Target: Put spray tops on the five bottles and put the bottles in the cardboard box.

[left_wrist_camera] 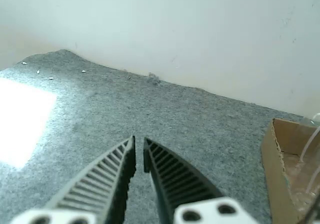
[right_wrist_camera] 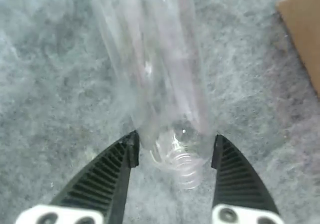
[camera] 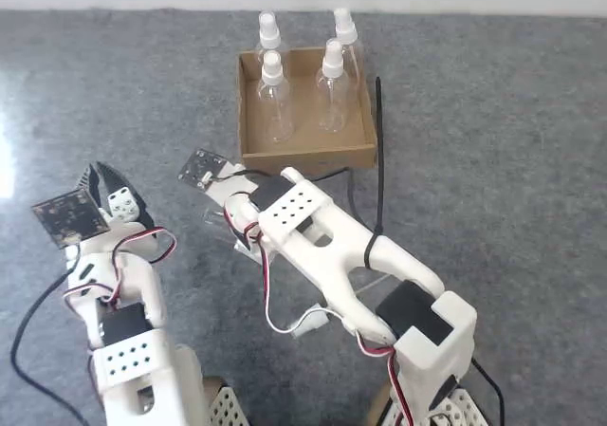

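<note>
5 clear bottles are in sight, and 4 of them carry white spray tops (camera: 273, 63). Those 4 stand upright at the box (camera: 305, 153), an open cardboard tray on the grey desk (camera: 493, 113). 2 of them, the front pair (camera: 276, 103), stand plainly inside the box, side by side. The back pair (camera: 268, 39) stands at the rear wall, and I cannot tell whether those 2 are inside it or just behind it. The 5th bottle (right_wrist_camera: 155, 74) has no top. It lies on its side on the desk in front of the box, under the right arm, with its bare threaded neck pointing towards that arm's wrist camera. The right gripper (right_wrist_camera: 175, 136) is about half open, 1 finger on each side of the bottle's shoulder and neck. The fingers sit just beside the plastic, and I cannot tell whether they press on it. The left gripper (left_wrist_camera: 139, 140) is off to the left of the box, well apart from all 5 bottles. Its 2 fingers are drawn almost together, with a thin slit between the tips, and it holds nothing.
</note>
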Controlling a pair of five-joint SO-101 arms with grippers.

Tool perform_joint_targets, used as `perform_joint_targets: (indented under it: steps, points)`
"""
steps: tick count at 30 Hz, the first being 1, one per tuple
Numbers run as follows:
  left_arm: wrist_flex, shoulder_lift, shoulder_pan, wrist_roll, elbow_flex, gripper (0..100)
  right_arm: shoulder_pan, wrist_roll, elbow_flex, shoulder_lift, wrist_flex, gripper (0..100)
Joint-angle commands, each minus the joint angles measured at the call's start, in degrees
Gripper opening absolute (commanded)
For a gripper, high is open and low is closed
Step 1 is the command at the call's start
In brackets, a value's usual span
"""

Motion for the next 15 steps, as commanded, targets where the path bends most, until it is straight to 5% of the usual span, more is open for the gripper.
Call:
perform_joint_targets:
  steps: [1, 15]
  points:
    - [-1.6, -0.7, 0.1, -0.5, -0.7, 3, -1.7, 1.3, -3.3, -1.5, 1.7, 16.4]
    - [-1.6, -0.7, 0.1, -0.5, -0.7, 3, -1.4, 1.1, -6.4, -15.9, 21.5, 16.3]
